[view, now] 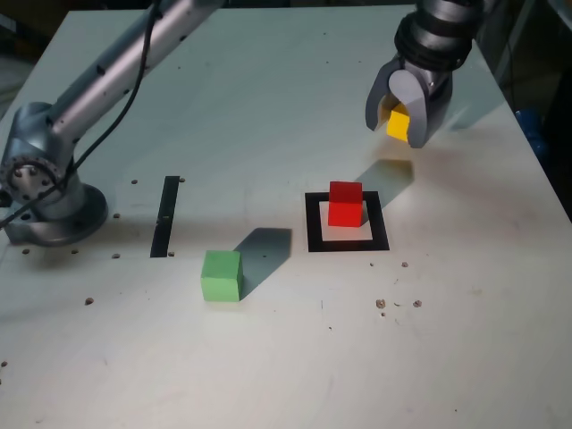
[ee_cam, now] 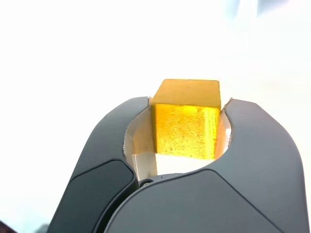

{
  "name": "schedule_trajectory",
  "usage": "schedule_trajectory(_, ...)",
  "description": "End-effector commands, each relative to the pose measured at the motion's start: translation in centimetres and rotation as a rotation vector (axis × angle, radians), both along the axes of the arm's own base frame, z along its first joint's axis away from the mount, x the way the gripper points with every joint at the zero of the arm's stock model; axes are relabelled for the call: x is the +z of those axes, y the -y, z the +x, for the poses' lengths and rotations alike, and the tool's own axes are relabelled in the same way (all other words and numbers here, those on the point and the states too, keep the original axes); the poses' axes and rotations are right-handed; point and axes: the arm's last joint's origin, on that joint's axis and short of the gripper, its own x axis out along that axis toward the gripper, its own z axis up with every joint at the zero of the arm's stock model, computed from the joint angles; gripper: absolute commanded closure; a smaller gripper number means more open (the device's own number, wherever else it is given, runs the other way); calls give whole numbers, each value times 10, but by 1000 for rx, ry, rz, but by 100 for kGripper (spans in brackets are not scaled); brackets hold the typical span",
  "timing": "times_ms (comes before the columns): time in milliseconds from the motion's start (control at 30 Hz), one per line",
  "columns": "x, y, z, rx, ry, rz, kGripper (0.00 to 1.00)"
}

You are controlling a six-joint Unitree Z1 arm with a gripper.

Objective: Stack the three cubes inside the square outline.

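Gripper (view: pixel 399 121) is hanging above the white table (view: pixel 268 357) toward the exterior view's upper right, jaws clamping the yellow cube (view: pixel 399 125), clear of the surface. Red cube (view: pixel 345 205) is sitting inside the square outline (view: pixel 347 241). Green cube (view: pixel 222 275) is resting apart, just beside the thin black strip (view: pixel 166 215).

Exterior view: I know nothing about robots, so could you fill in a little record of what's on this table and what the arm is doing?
surface: white table
gripper: shut on the yellow cube, held clear above the table
red cube: sits inside the square outline
green cube: on the table, outside the outline, toward the exterior view's left
black strip: flat on the table, further left, nothing on it
stack so far: one cube only
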Motion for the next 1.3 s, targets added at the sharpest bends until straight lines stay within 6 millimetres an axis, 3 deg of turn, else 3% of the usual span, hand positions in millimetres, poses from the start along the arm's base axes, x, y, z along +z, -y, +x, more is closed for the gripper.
schedule_trajectory(0,13,7,-12,49,6,-15,65)
schedule_trajectory(233,34,40,-44,219,1,-48,65)
schedule_trajectory(633,56,99,-84,354,11,-44,70)
schedule_trajectory(867,50,114,-93,399,-13,-72,70)
schedule_trajectory(1267,34,119,-87,401,-15,-85,69)
